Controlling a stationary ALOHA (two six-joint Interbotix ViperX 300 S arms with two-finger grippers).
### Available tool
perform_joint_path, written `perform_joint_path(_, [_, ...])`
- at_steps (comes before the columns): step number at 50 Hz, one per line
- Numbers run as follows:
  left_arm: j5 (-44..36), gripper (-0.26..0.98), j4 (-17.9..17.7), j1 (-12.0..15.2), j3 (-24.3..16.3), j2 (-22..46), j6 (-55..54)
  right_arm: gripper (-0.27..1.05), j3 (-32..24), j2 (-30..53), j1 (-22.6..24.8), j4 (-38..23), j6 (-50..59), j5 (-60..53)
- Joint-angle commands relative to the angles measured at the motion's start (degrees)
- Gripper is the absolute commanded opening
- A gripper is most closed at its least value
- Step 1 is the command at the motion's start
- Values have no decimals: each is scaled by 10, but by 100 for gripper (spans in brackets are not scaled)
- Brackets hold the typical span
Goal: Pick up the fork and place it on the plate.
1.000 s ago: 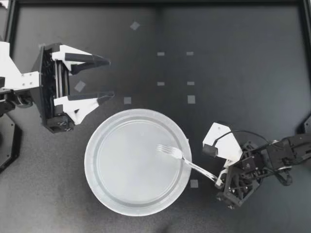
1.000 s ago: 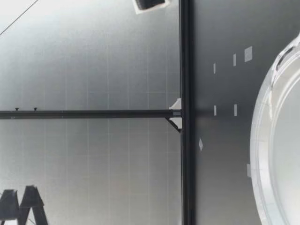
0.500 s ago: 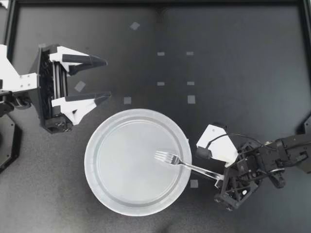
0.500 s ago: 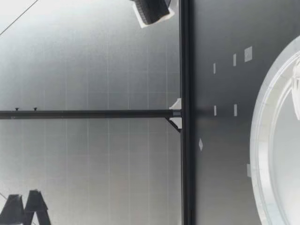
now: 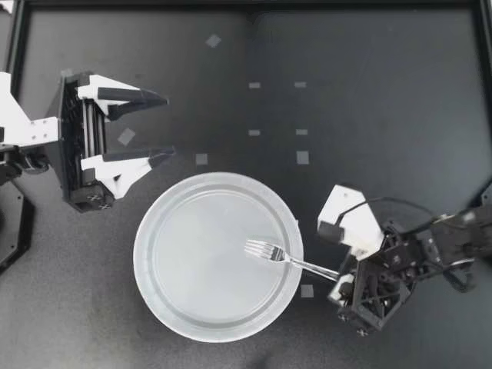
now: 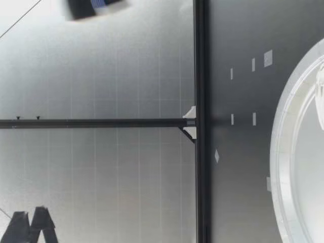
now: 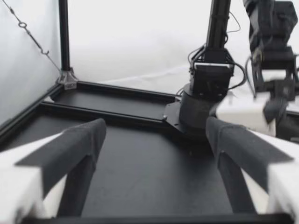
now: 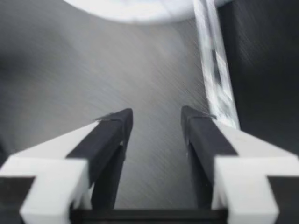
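The metal fork [image 5: 286, 257] lies with its tines inside the clear plate [image 5: 141, 257] and its handle sticking out over the rim toward my right gripper [image 5: 339, 284]. That gripper is open just past the handle's end. In the right wrist view its fingers [image 8: 114, 135] stand apart with nothing between them. The fork handle [image 8: 212, 74] runs ahead, beside one finger, and the plate's rim [image 8: 140, 9] lies beyond. My left gripper [image 5: 169, 126] hangs wide open and empty, beyond the plate's far left side. The low view shows the plate's rim [image 6: 283, 152] close by.
Small grey tape squares [image 5: 302, 157] dot the black table behind the plate. A black frame rail [image 5: 246, 4] edges the far side. The left wrist view looks past open fingers [image 7: 79, 144] at my right arm's base [image 7: 201, 102].
My right gripper has opened and let go of the fork handle. The fork has settled lower on the plate, and the right arm has risen. The left arm is nearly still.
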Motion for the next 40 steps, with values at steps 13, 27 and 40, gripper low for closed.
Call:
perform_joint_path(13, [-31, 89, 2, 1, 18, 5, -7, 51, -11, -58, -70, -136, -81, -202])
perform_joint_path(27, [-41, 89, 3, -1, 5, 26, -47, 50, 30, -100, -166, -190, -235, -410])
perform_joint_path(40, [-51, 89, 9, -7, -11, 92, -48, 50, 123, -69, -221, -166, -276, -659])
